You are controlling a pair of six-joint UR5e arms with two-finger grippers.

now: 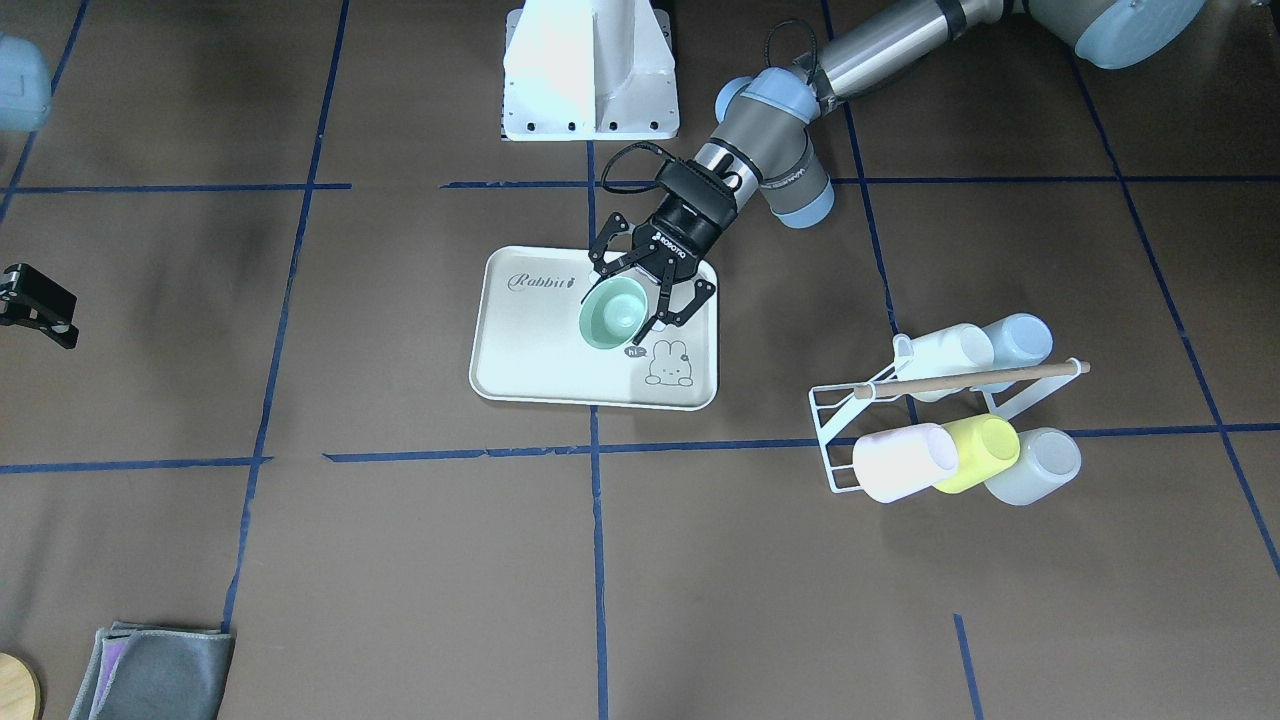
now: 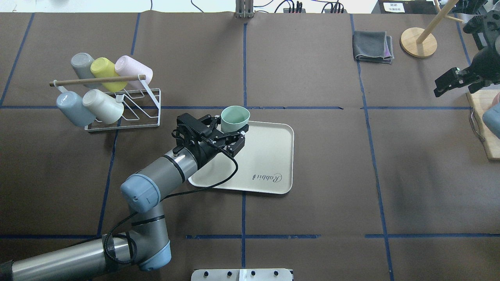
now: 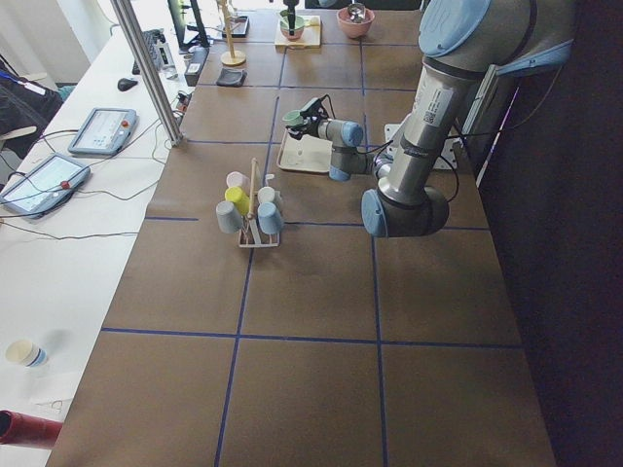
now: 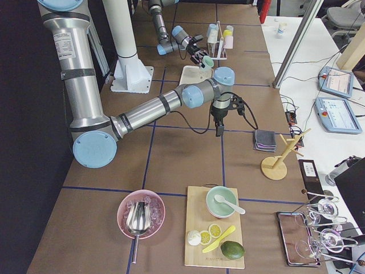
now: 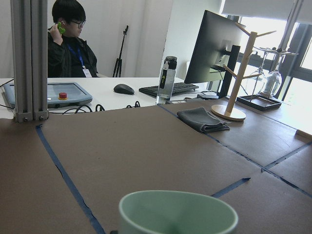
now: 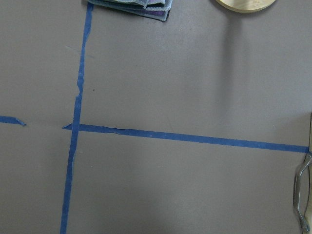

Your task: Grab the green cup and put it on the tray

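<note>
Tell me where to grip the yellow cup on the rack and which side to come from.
Probably take the yellow cup by its closed base end, which sticks out free on the rack's side away from the robot. Come in along the cup's tilted axis, one finger over and one under its wall: the pink cup and grey cup crowd both flanks.
</note>
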